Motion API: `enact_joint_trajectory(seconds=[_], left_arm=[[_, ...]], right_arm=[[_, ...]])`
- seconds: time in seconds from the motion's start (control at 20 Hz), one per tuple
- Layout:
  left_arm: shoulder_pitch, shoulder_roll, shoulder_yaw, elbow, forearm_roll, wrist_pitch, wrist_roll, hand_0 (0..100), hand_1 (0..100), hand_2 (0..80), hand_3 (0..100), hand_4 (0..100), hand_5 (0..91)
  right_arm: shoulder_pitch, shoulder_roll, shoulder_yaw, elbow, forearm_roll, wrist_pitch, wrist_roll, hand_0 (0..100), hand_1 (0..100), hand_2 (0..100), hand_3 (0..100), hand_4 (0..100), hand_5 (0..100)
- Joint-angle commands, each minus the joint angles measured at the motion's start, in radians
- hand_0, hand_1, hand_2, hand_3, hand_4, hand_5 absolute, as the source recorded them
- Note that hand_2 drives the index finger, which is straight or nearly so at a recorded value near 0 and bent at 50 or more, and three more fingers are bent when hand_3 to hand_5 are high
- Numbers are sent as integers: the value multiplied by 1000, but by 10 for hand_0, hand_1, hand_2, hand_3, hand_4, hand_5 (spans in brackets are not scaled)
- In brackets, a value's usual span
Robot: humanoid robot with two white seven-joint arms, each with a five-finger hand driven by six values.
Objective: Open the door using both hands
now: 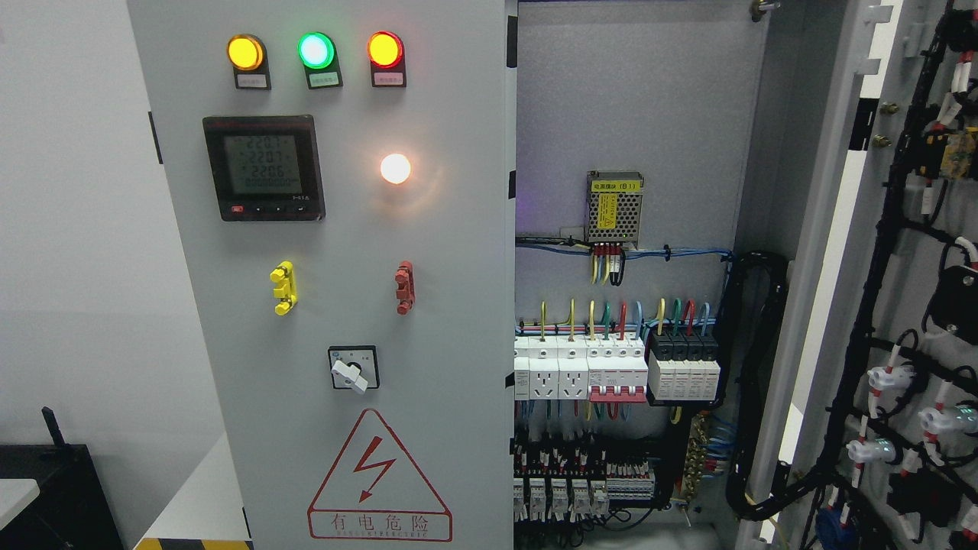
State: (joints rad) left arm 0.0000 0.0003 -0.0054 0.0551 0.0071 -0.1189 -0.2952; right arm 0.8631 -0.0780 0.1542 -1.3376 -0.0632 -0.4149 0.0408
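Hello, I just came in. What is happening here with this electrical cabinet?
Nothing is being handled right now: neither robot hand is in view. The cabinet's right door already stands swung open, showing the circuit breakers and wiring inside. The left door is shut; its three indicator lamps are lit and the digital meter shows readings.

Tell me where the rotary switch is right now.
In the head view, the rotary switch sits low on the closed left door, just above the red warning triangle.
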Motion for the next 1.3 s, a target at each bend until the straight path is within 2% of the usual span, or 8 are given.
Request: enact_joint_trajectory(seconds=[0.0, 0.25, 0.45, 0.6, 1.25], left_arm=[[15, -29, -2, -1, 17, -4, -2, 0, 0, 0, 0, 30, 0], [12, -34, 4, -3, 17, -5, -2, 0, 0, 0, 0, 30, 0], [9, -36, 5, -3, 17, -4, -2, 0, 0, 0, 0, 30, 0], [9, -36, 5, -3, 16, -4, -2, 0, 0, 0, 0, 30, 0], [11, -37, -4, -3, 8, -4, 8, 0, 0, 0, 0, 31, 0]], right_arm=[[34, -52, 62, -324, -1, -28, 8, 106, 0, 0, 0, 0, 0], [-24, -81, 122, -373, -1, -42, 8, 106, 0, 0, 0, 0, 0], [-33, -108, 157, -414, -1, -119, 8, 106, 0, 0, 0, 0, 0], [-44, -121, 177, -434, -1, -122, 8, 106, 0, 0, 0, 0, 0], [-321, -92, 180, -457, 0, -119, 5, 106, 0, 0, 0, 0, 0]])
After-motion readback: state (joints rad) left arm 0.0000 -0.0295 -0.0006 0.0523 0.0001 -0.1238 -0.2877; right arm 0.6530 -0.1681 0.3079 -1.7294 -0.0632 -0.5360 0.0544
